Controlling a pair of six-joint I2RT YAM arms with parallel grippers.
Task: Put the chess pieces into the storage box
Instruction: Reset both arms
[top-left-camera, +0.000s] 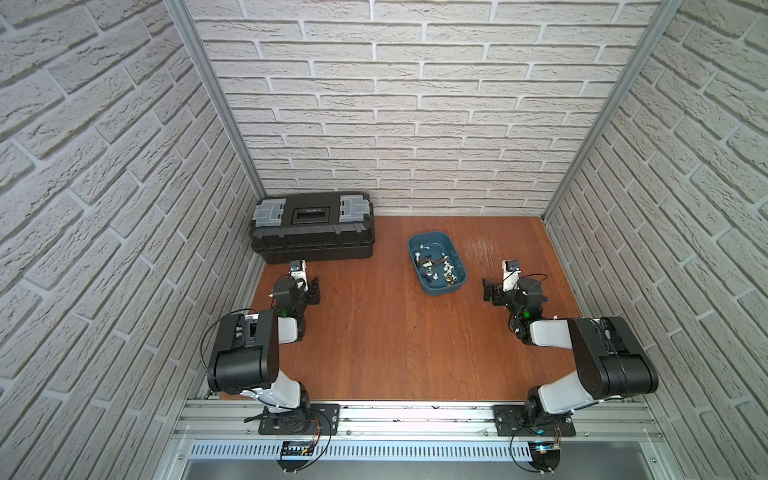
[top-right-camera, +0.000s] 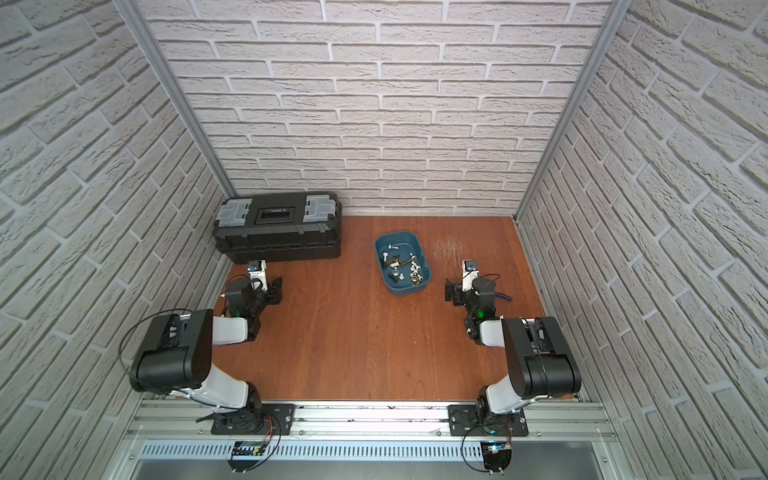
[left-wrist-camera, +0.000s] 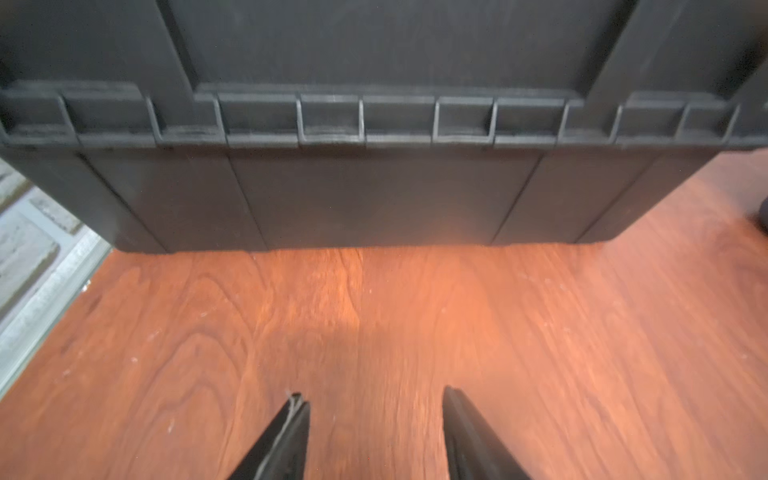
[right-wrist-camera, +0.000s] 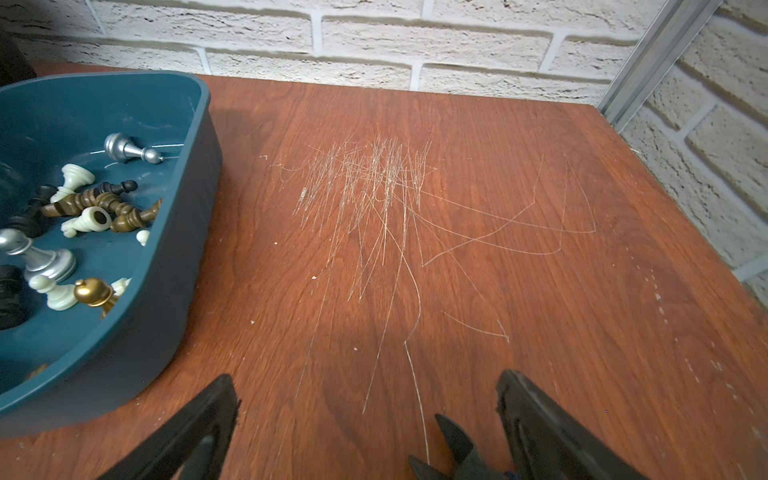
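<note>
The storage box (top-left-camera: 438, 243) (top-right-camera: 405, 243) is a teal tub on the wooden table, right of centre. Several chess pieces (top-left-camera: 436, 268) (top-right-camera: 405, 268) lie inside it. In the right wrist view they (right-wrist-camera: 95, 208) are white, dark wood, silver and gold, behind the box's wall (right-wrist-camera: 178, 249). My right gripper (top-left-camera: 490, 291) (top-right-camera: 453, 291) (right-wrist-camera: 366, 376) is open wide, low over the table just right of the box. My left gripper (top-left-camera: 313, 291) (top-right-camera: 276, 291) (left-wrist-camera: 372, 395) is open and empty, far left of the box.
A black toolbox (top-left-camera: 311, 232) (top-right-camera: 278, 232) (left-wrist-camera: 374, 187) stands at the back left, close in front of the left gripper. The black jaws of a pair of pliers (right-wrist-camera: 457, 444) lie between the right fingers; a blue handle (top-right-camera: 505, 296) shows beside that arm.
</note>
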